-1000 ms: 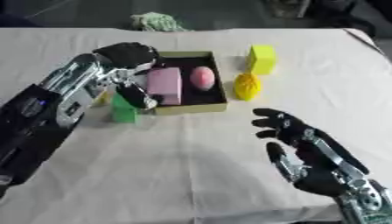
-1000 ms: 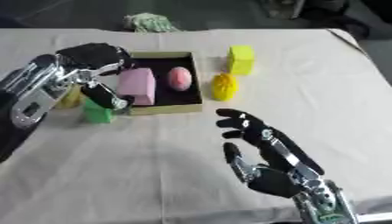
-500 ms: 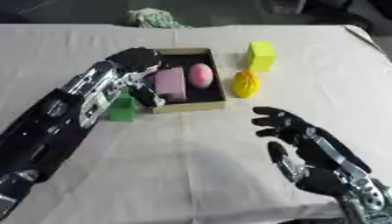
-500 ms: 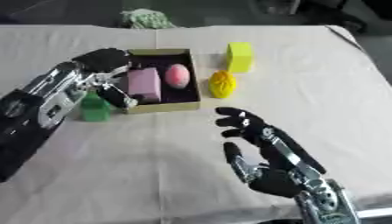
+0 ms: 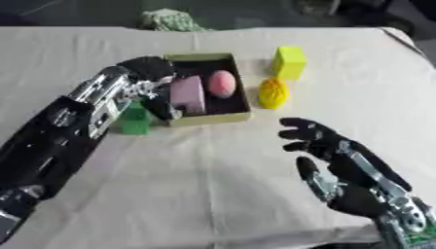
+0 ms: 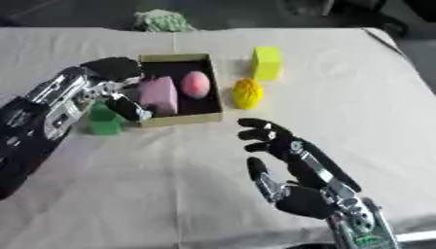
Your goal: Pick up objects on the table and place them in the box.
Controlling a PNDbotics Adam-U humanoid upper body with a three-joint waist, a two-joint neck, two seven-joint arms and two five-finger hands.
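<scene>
Left hand of ours sits curled over the near-left wall of the shallow tan cardboard box, fingers bent and, as far as we can see, still around the pale pink block. A second ago that hand was higher with the pale pink rectangular block; now the block sits tilted between the hand's fingers inside the box, and the hand has moved down and further into the box. We read that as the pink block just being let go, so it doesn't count as placed yet.

Beyond the block, further right of the hand and in the same box, lies the pink round object. Just below and behind the hand, outside the box and touching or nearly touching its left wall, is the small green block, partly hidden by our forearm; it looks like the nearest thing not yet boxed.

Out past the box's right wall rests the yellow ridged rounded object, with the yellow cube beyond it, both on the cream tablecloth.

Our right hand hovers open, fingers spread, near the lower right, much as it did before. A greenish crumpled cloth lies at the far edge.
</scene>
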